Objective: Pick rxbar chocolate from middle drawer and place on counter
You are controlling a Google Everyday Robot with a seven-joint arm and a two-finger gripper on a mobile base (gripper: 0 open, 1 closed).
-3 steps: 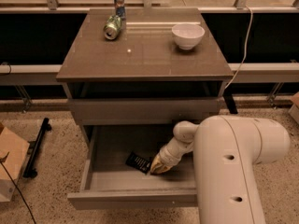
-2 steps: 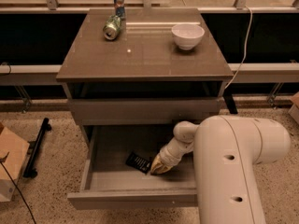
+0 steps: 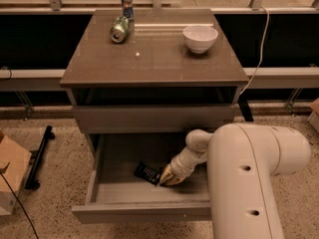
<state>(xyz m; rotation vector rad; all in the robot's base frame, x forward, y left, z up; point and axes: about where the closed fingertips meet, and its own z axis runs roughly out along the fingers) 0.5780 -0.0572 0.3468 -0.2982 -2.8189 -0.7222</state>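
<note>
One end of the rxbar chocolate (image 3: pixel 146 172), lying in the open middle drawer (image 3: pixel 144 213), is hidden by the gripper (image 3: pixel 167 177); its grip cannot be told. The white arm (image 3: pixel 244 183) blocks the drawer's right side. Beyond, the glossy counter (image 3: pixel 154 59) holds a tipped green can (image 3: pixel 119 29) and a white bowl (image 3: pixel 200 37).

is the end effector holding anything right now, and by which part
Cannot be told. The end effector sits in the middle drawer at one end of the rxbar chocolate, touching it or nearly so.
</note>
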